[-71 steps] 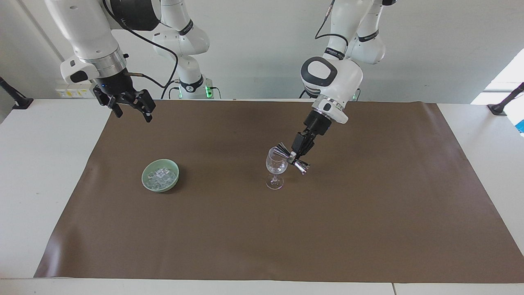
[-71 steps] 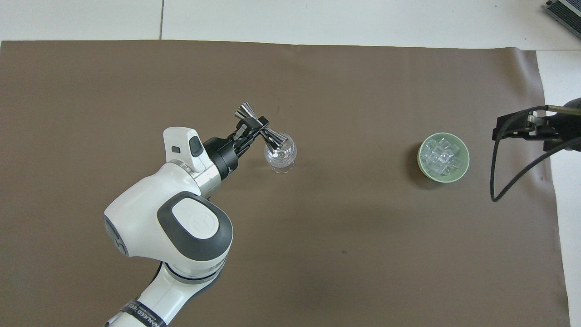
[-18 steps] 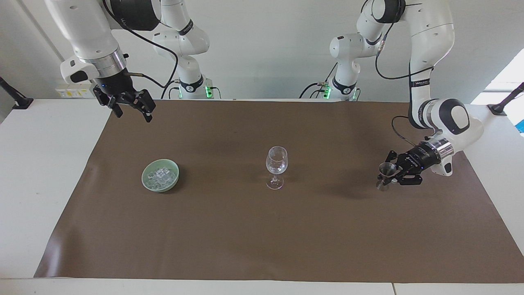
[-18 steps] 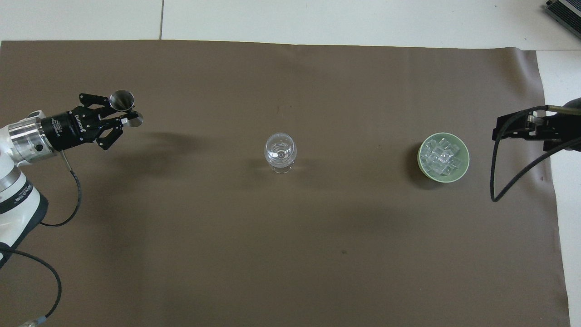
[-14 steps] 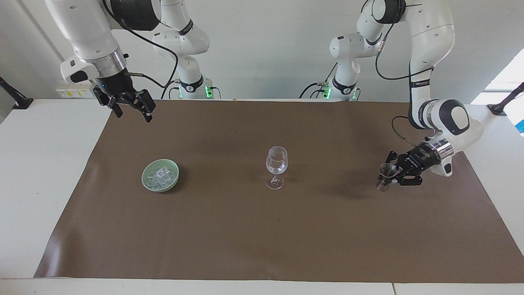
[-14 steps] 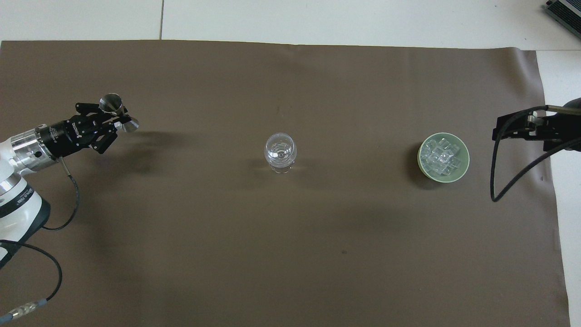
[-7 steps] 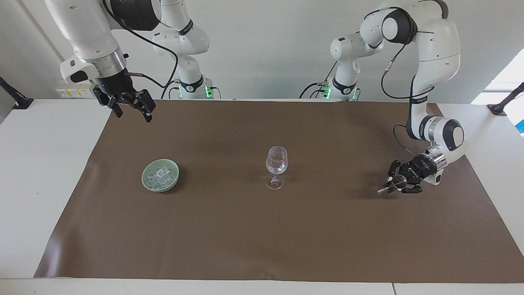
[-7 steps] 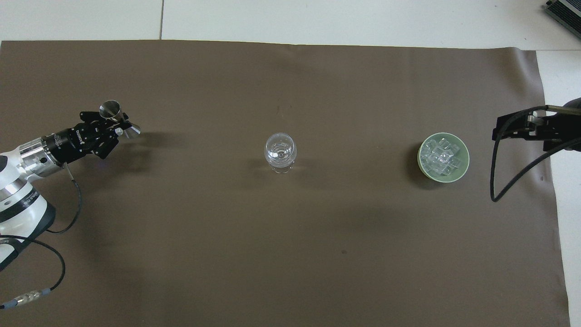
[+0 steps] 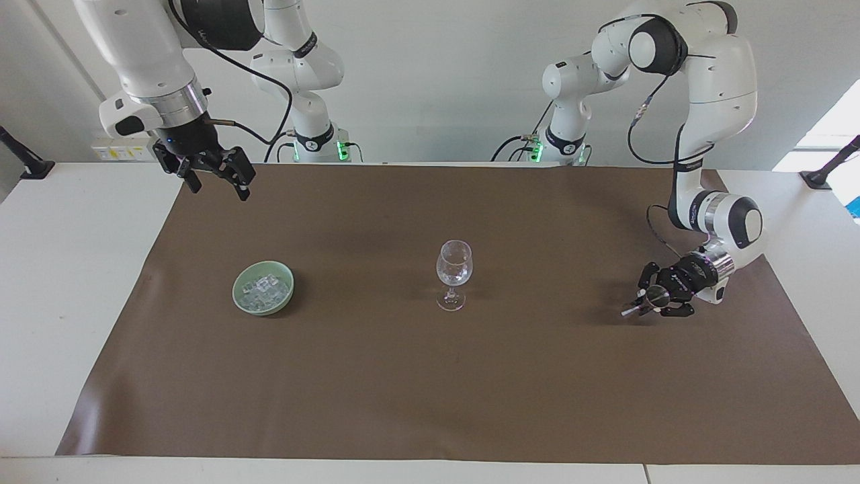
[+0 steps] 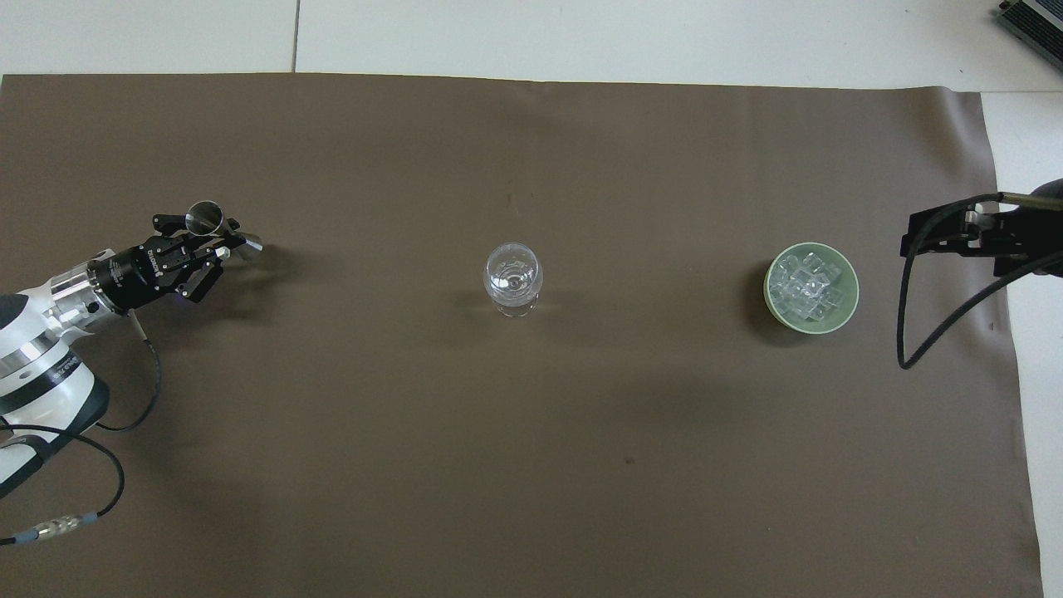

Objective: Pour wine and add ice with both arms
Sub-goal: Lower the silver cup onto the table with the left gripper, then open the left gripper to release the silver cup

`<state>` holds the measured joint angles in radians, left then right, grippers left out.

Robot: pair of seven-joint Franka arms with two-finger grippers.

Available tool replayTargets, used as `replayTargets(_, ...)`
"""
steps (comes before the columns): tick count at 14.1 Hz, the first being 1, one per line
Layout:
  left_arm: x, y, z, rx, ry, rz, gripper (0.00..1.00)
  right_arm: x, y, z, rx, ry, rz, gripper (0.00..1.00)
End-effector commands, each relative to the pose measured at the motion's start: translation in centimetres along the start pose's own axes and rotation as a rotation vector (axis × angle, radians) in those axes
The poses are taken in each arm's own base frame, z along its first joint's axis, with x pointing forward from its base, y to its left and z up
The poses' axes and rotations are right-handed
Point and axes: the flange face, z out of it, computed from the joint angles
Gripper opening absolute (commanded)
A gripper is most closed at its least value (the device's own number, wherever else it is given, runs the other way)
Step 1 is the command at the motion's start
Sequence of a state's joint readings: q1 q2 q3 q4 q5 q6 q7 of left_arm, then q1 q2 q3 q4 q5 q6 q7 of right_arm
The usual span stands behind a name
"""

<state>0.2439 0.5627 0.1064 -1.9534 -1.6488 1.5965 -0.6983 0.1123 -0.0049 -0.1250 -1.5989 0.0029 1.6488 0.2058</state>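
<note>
Facing view: left gripper (image 9: 646,300) clenches the steel jigger (image 9: 641,302) low over the mat (image 9: 430,403); early release risks toppling. Right gripper (image 9: 213,176) waits released. Ice (image 9: 265,289) sits in the green bowl (image 9: 246,304).

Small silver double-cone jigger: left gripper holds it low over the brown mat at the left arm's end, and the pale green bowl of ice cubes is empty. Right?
Not quite. The pale green bowl is not empty: the overhead view shows the ice cubes heaped in it. The rest stands: the left gripper holds the small silver double-cone jigger low over the brown mat.
</note>
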Motion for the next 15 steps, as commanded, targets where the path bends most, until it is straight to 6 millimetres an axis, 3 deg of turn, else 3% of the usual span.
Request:
replayTargets(1,0.0,0.3,0.0,0.001,-0.029,0.011,0.0,-0.7,0.3,-0.1,0.024,-0.011,-0.013,1.0)
replayTargets(15,1.2,0.2,-0.8,0.007,0.002,0.067,0.0,-0.7,0.3,-0.1,0.025,-0.012,-0.013,1.0)
